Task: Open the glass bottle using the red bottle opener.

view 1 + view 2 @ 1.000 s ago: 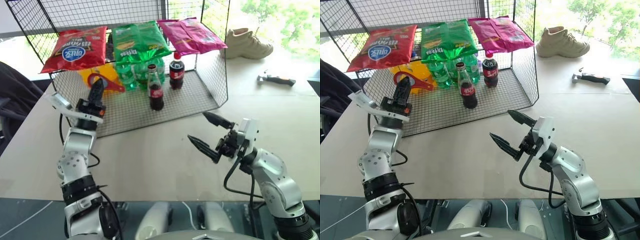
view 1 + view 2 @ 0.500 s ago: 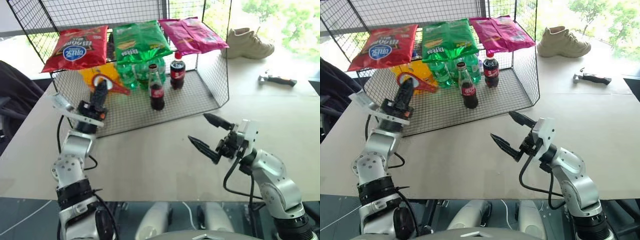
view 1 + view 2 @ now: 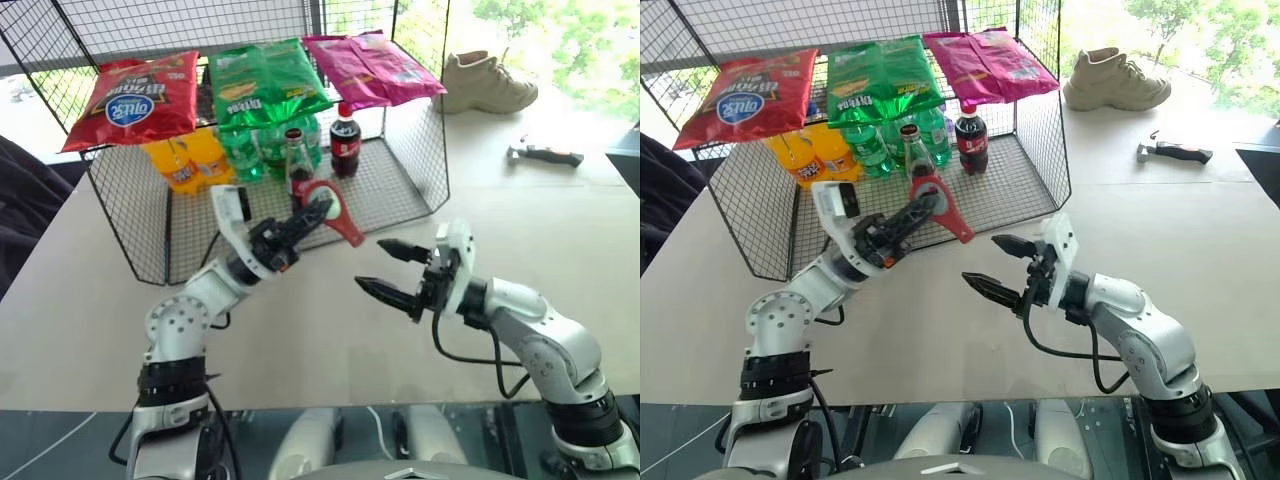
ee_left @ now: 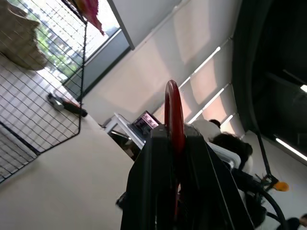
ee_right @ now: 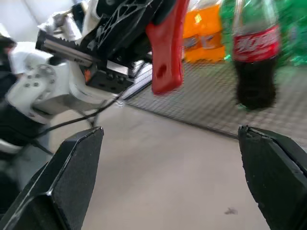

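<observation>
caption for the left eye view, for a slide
Left gripper holds the red opener; open right gripper faces it.

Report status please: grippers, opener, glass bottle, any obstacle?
Left gripper shut on red bottle opener. Right gripper open, empty. Glass bottle upright on wire rack, capped. Plastic cola bottle stands beside it.

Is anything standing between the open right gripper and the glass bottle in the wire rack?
Partly: the left gripper, shut on the red bottle opener, hangs in front of the glass bottle. The right gripper is open.
</observation>
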{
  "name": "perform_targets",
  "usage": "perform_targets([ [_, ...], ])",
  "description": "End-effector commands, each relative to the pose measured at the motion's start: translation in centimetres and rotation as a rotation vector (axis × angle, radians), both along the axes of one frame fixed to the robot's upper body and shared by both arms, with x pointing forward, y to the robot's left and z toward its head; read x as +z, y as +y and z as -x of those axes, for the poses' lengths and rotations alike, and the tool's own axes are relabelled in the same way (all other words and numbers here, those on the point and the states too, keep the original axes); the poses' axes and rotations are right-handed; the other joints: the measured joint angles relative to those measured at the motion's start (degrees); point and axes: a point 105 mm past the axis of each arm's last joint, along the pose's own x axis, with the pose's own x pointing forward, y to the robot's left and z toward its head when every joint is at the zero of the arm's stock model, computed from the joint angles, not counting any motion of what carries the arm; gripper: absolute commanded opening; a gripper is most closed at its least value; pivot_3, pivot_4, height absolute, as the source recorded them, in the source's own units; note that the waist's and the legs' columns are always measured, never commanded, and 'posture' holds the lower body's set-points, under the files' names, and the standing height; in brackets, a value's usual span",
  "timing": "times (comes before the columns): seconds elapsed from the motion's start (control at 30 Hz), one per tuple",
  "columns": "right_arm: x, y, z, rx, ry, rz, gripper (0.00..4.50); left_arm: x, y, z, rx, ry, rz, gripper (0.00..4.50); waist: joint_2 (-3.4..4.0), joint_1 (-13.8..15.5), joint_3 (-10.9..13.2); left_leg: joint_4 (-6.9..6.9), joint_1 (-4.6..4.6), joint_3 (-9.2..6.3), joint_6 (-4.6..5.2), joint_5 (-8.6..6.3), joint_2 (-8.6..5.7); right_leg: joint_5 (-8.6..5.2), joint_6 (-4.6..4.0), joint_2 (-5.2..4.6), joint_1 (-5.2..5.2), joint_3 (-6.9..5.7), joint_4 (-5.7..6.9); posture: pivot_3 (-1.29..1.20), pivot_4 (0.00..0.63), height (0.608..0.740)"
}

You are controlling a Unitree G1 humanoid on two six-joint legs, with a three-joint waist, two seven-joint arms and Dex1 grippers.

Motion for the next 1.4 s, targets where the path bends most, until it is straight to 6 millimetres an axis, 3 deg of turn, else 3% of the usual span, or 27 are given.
perform_targets([
  [0.03, 0.8, 0.6, 1.2, 0.11, 0.087, -0.016, 4.5, 0.7, -1.3, 1.1, -0.092, -0.057, -0.016, 0.1, 0.0, 0.1, 0.0, 0.0, -0.02, -0.04, 0.01, 0.0, 0.0, 0.0, 0.0, 0.0, 0.0, -0.02, -0.04, 0.0, 0.15, 0.732],
  [0.53, 2.3, 0.3, 2.8, 0.257, 0.203, -0.025, 4.5, -0.5, -1.3, 0.8, -0.124, -0.054, -0.056, 0.1, 0.0, -0.1, 0.0, -0.09, -0.14, -0.05, 0.07, -0.04, 0.0, 0.01, -0.01, -0.04, -0.06, -0.02, -0.24, 0.0, 0.15, 0.732],
  [0.7, 2.5, 0.2, 2.8, 0.265, 0.232, -0.037, 2.84, -0.9, -1.2, 0.7, -0.122, -0.055, -0.069, 0.0, 0.0, -0.1, 0.0, -0.09, -0.15, -0.05, 0.08, -0.05, 0.0, 0.01, -0.01, -0.04, -0.07, -0.02, -0.25, 0.0, 0.15, 0.732],
  [0.9, 2.3, 0.6, 3.2, 0.283, 0.253, -0.037, 0.05, -1.3, -1.3, 0.7, -0.118, -0.055, -0.075, 0.0, 0.0, -0.1, 0.0, -0.09, -0.15, -0.05, 0.08, -0.05, 0.0, 0.01, -0.01, -0.06, -0.07, -0.02, -0.25, 0.0, 0.15, 0.732],
  [1.37, 1.5, 0.7, 3.6, 0.292, 0.29, -0.019, 0.05, -2.1, -1.3, 1.1, -0.132, -0.062, -0.13, 0.0, 0.01, -0.2, 0.0, -0.09, -0.16, -0.05, 0.09, -0.05, 0.0, 0.01, -0.01, -0.06, -0.07, -0.02, -0.25, 0.0, 0.15, 0.732],
  [1.4, 1.3, 0.7, 3.6, 0.289, 0.291, -0.012, 0.0, -2.1, -1.3, 1.0, -0.13, -0.063, -0.133, 0.73, 0.0, -0.2, 0.0, -0.09, -0.16, -0.05, 0.09, -0.05, 0.0, 0.01, -0.01, -0.06, -0.07, -0.01, -0.25, 0.0, 0.15, 0.732],
])
